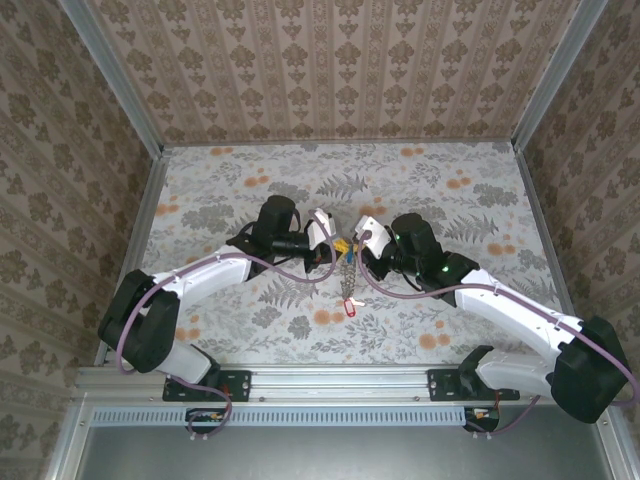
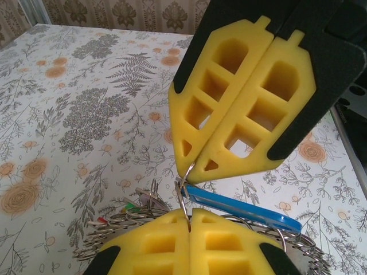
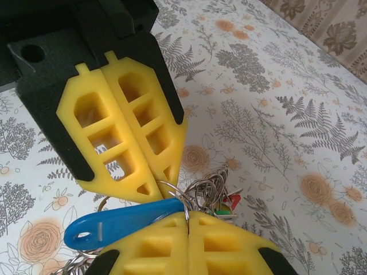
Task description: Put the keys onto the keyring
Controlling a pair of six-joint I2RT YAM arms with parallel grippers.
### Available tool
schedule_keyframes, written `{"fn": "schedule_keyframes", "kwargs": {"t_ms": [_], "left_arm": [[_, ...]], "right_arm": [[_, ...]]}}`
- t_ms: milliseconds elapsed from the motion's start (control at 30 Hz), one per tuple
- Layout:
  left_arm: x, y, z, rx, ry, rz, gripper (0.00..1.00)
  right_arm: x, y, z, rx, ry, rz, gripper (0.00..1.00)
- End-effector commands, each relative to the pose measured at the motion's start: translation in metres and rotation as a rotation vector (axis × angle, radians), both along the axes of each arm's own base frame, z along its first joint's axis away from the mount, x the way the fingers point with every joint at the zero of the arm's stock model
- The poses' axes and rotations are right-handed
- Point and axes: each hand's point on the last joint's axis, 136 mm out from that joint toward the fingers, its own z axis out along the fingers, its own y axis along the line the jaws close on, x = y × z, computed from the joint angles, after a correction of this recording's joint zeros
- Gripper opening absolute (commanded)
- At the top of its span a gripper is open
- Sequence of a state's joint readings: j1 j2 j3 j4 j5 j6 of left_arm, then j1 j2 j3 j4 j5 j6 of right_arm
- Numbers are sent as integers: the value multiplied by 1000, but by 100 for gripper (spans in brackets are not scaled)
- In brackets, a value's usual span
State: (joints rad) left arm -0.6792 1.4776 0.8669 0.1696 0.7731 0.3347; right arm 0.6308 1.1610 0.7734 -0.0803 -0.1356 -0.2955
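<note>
Floral tablecloth (image 1: pixel 450 300) and patterned wallpaper (image 1: pixel 340 70) frame the scene as your two arms meet at mid-table. Your left gripper (image 2: pixel 189 228) is clamped fully closed, its jaws pressed together on a thin wire loop of the keyring (image 1: pixel 347 275). Your right gripper (image 3: pixel 188 224) is likewise pressed closed, nipping the same wire from the opposite side, tips almost touching. A blue-tagged key (image 2: pixel 241 207) lies just beside both sets of tips; it appears threaded on the loop, though the join is hidden. The grey bunch trails from the grippers toward the near edge, a red-tagged key (image 1: pixel 355 304) at its end. Expect the wire to be stiff, springy and slick, the bunch loose and prone to swing, and the tags light and smooth. Hold bare wire near the split, and take any key by its flat tag.
</note>
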Motion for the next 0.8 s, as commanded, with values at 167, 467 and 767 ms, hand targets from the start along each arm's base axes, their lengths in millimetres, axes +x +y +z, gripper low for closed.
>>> {"fn": "schedule_keyframes", "kwargs": {"t_ms": [167,467,767], "left_arm": [[-15,-2,19,-57,-44,-73,0],[-13,-3,21,-57,-44,-71,0],[-17,-5,27,-77,-41,-97,0]], "right_arm": [[17,-24,-2,-70,-14,-104,15],[14,-33,8,-80,-57,-110,27],[-24,-19,17,-5,-131,139,29]]}}
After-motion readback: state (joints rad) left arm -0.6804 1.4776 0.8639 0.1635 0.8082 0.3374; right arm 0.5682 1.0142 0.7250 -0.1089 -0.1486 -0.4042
